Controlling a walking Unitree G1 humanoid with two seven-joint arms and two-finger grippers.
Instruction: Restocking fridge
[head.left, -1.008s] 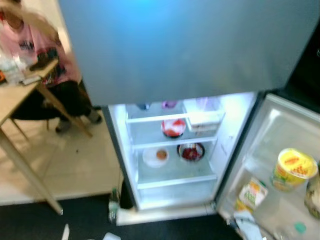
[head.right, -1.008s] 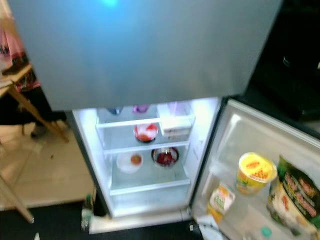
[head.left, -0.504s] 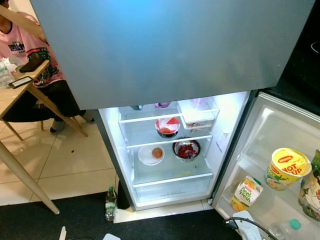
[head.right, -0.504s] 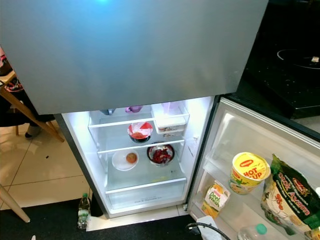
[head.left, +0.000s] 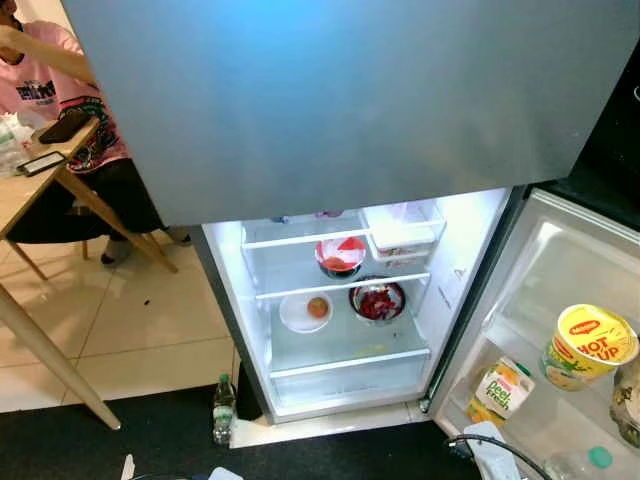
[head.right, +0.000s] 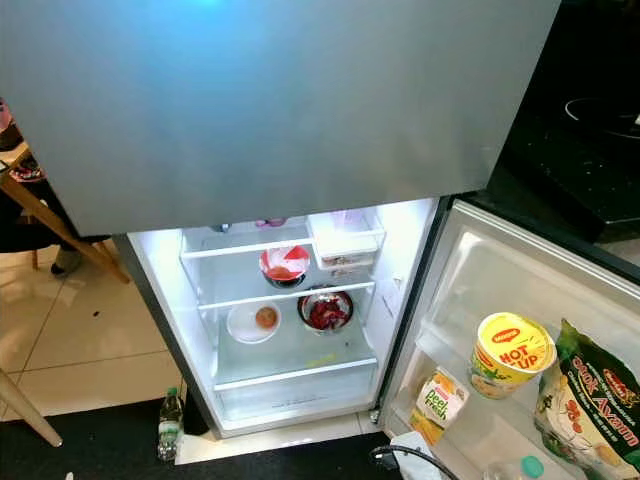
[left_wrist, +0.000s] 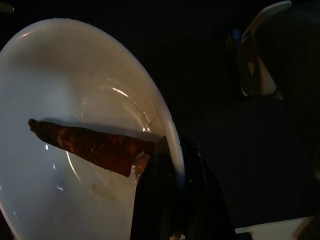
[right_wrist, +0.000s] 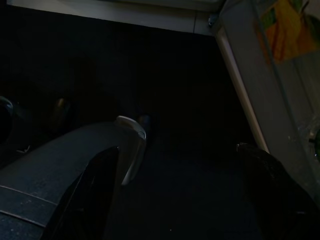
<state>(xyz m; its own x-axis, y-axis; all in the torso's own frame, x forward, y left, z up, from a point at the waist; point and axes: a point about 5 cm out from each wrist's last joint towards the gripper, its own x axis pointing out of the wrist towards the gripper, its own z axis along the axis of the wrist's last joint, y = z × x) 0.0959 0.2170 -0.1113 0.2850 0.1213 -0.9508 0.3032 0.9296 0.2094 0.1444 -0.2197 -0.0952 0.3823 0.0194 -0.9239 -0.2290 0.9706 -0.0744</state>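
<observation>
Clamped on the rim of a white plate (left_wrist: 75, 100), my left gripper (left_wrist: 172, 200) carries a carrot (left_wrist: 90, 146) lying across it (dark down here). Right gripper (right_wrist: 185, 185) hangs spread wide over the dark floor, and ahead my fridge (head.left: 340, 310) stands open, bowls on its lit shelves.

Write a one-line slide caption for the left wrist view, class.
Left gripper shut on the rim of a white plate carrying a single carrot, against a dark background.
</observation>
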